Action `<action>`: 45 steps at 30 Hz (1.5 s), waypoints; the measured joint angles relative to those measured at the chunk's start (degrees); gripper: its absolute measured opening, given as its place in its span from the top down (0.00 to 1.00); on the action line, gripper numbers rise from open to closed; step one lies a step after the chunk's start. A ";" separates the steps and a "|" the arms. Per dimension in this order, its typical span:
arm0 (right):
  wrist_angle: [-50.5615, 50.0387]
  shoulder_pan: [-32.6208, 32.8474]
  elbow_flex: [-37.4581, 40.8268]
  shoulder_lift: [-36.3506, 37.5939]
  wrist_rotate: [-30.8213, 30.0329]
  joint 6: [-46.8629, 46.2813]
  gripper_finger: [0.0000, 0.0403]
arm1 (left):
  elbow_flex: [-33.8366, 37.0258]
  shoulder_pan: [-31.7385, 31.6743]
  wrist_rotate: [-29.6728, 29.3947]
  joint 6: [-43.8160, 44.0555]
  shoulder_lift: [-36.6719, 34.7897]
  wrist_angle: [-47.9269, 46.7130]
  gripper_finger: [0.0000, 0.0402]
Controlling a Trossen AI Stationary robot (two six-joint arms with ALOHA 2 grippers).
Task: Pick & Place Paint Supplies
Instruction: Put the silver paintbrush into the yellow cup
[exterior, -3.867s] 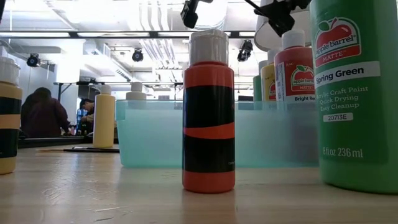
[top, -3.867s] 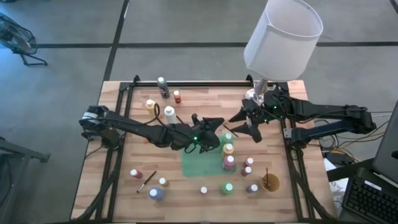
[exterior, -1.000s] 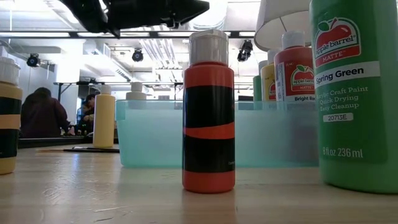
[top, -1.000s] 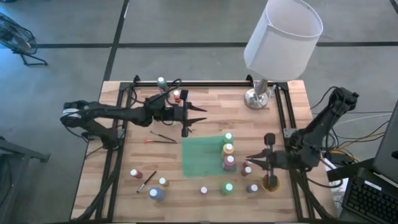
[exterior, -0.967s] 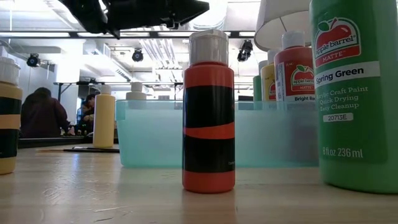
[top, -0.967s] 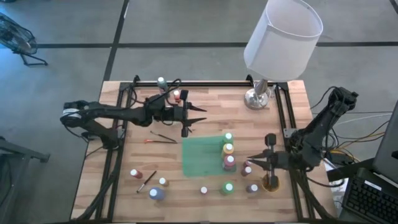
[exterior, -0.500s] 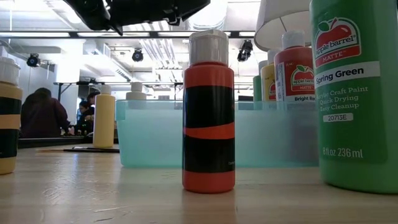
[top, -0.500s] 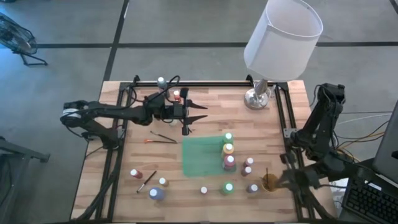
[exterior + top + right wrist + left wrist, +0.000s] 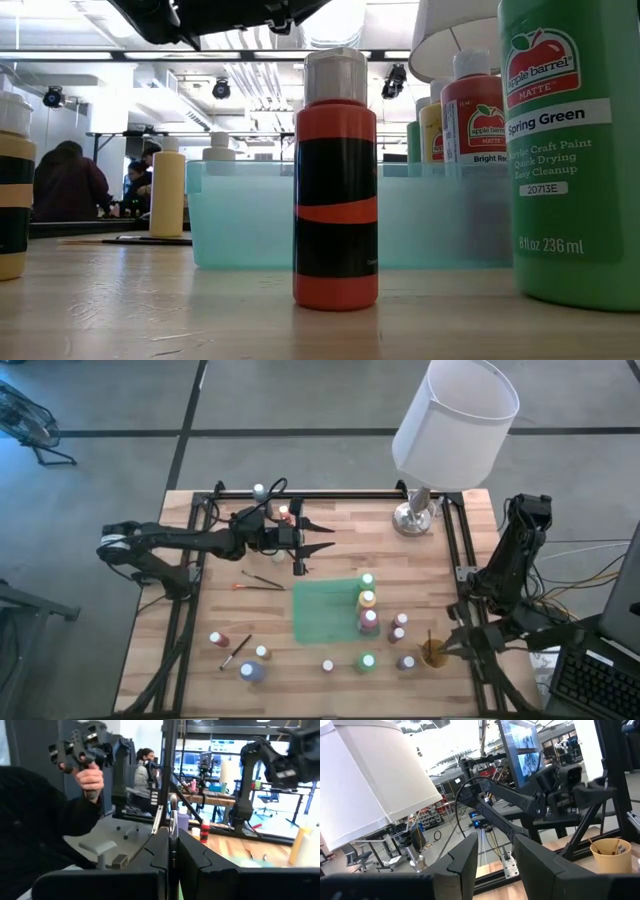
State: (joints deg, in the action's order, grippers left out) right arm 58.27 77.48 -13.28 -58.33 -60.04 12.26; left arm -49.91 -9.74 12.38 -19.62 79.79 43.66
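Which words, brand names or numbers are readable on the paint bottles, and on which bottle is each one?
Big green bottle:
"Apple Barrel"
"MATTE"
"Spring Green"
"Acrylic Craft Paint"
"Quick Drying"
"Easy Cleanup"
"20713E"
"8 fl oz 236 ml"
Red bottle behind it:
"Apple Barrel"
"Bright Red", cut off at the edge.
Orange bottle: no text visible.
Labels in the other views are too small to read.

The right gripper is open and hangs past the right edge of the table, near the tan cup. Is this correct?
Not quite. The right gripper is shut: the right wrist view shows its two fingers pressed together with a paintbrush between them. And in the high view it hangs over the right rail of the table, not past the edge, near the tan cup.
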 joint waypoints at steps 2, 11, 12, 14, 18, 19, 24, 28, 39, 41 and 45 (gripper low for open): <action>4.17 0.01 2.13 -0.75 0.12 -0.29 0.97 | 0.00 0.00 0.00 -0.02 0.00 -0.02 0.67; 7.29 -0.01 5.26 -5.74 0.10 -4.66 0.97 | -0.17 0.04 -0.04 -1.65 0.00 0.02 0.67; 7.28 -0.01 5.16 -6.43 0.10 -4.99 0.97 | -0.36 0.04 -0.04 -1.66 0.00 0.00 0.67; 7.28 -0.01 4.77 -7.93 0.10 -6.07 0.97 | -0.78 0.04 -0.10 -1.66 0.00 0.08 0.67; 7.22 -0.01 4.49 -11.63 0.07 -8.82 0.97 | -1.62 0.02 -0.37 -1.66 0.00 0.07 0.67; 7.26 -0.02 4.45 -12.64 0.00 -9.60 0.97 | -1.76 0.04 -0.37 -1.66 0.00 0.09 0.67; 7.40 -0.02 4.15 -17.31 -3.11 -13.75 0.97 | -1.97 0.02 -0.38 -1.66 0.00 0.05 0.67; 8.12 -0.03 4.15 -19.97 -4.69 -15.68 0.97 | -1.97 0.02 -1.12 -1.66 0.00 0.04 0.67; 8.15 0.01 4.20 -22.39 -4.62 -18.10 0.94 | -1.92 0.00 -1.33 -1.64 0.00 0.02 0.67; 8.18 0.01 4.21 -21.74 -4.63 -18.30 0.90 | -1.92 0.00 -1.33 -1.62 0.00 0.00 0.67; 8.20 0.01 4.26 -20.30 -4.64 -18.33 0.82 | -1.90 0.00 -1.33 -1.62 0.00 0.00 0.67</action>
State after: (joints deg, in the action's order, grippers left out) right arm 66.48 77.49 -9.02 -78.63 -64.69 -6.07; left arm -51.81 -9.74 11.05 -21.23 79.79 43.66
